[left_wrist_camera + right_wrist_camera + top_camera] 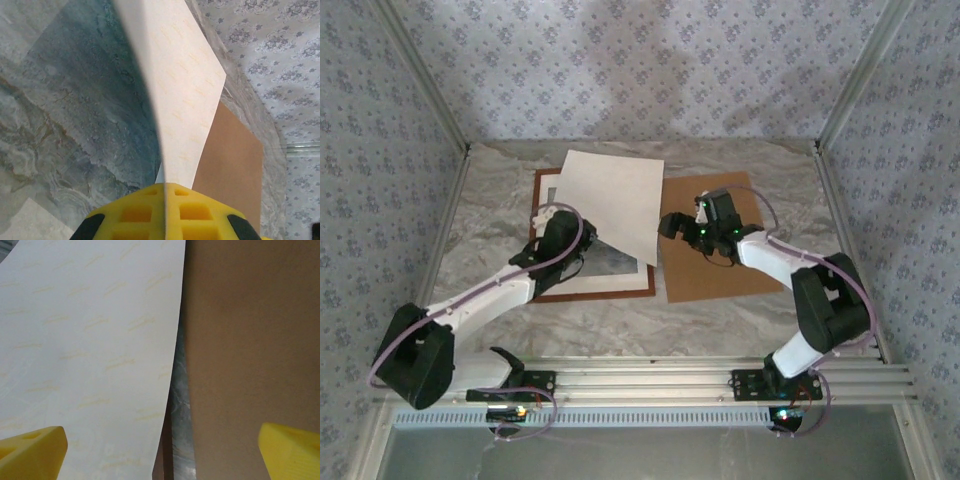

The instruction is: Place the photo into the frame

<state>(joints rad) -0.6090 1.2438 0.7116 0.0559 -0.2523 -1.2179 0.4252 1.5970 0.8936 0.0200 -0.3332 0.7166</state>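
The photo point(615, 195), a rectangular sheet showing its pale, faintly yellow-marked back, hangs tilted over the far right corner of the thin reddish-brown wooden frame point(605, 294). Its right edge reaches past the frame's right rail.

To seat it well, I judge it should be turned square to the frame and lowered flat, with one edge meeting the inside of the moulding first. It should be let go only once the corners line up, since a skewed drop would leave it riding on a rail.

The left tool point(164, 188) is pinched shut on the photo's lower edge, over the frame's middle. The right tool point(160, 455) stands wide open and empty just right of the frame. It sits beside the photo's right edge, above the plain brown rectangular backing board point(730, 265) on the marbled grey bench point(720, 325).
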